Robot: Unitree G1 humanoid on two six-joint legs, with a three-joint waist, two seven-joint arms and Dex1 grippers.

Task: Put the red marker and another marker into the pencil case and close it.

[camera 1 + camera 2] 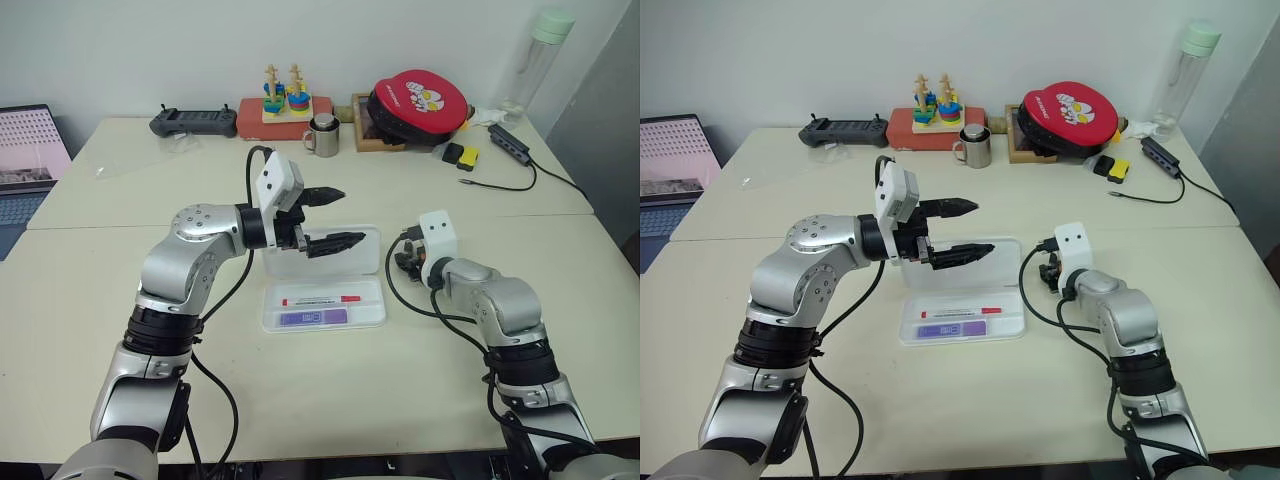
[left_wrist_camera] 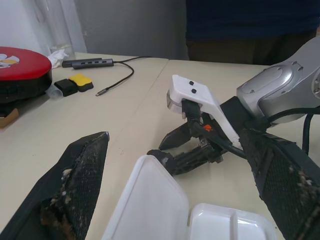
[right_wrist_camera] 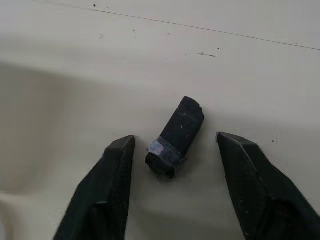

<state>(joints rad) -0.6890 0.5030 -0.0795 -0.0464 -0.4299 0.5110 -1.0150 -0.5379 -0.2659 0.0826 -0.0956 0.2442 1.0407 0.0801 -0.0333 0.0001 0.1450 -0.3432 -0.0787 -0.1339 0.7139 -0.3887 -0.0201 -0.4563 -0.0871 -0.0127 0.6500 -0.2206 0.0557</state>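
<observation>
While its lid stands raised, the pencil case (image 1: 372, 318) lies open mid-table (red marker (image 1: 320, 300) above, purple marker (image 1: 313, 317) below, both inside the tray). Above the lid hovers the left gripper (image 1: 335, 218), fingers spread wide. Just beside the case, the right gripper (image 3: 175, 150) straddles a small dark object (image 3: 176, 135), fingers apart, not touching it.

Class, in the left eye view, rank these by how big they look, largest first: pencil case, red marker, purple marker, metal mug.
1. pencil case
2. red marker
3. purple marker

The metal mug sits farther from the camera, so its rank is unsure.
</observation>
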